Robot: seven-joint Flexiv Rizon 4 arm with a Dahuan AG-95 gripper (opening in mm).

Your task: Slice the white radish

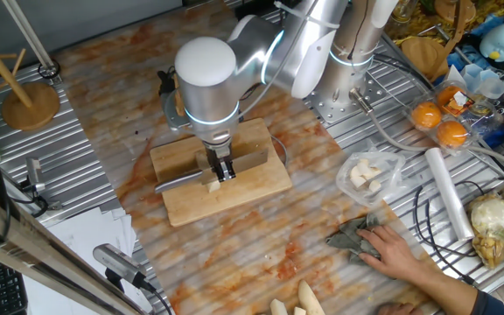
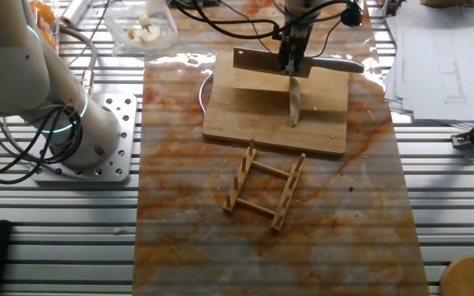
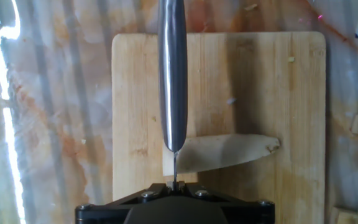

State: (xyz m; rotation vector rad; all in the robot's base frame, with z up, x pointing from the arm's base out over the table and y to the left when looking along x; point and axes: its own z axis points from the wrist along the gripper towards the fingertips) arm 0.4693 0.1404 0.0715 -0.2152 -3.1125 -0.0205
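Hand view, left to right: cutting board [image 3: 135,93] on the desk, knife [image 3: 172,74] clamped in the hand [image 3: 174,184], blade edge down across the white radish [image 3: 229,152]. One radish, one knife, one board. Radish long axis runs left-right, crosswise to the blade — blunt end just left of it, tapered tip well right. Blade sits near the blunt end — most of the root looks uncut.
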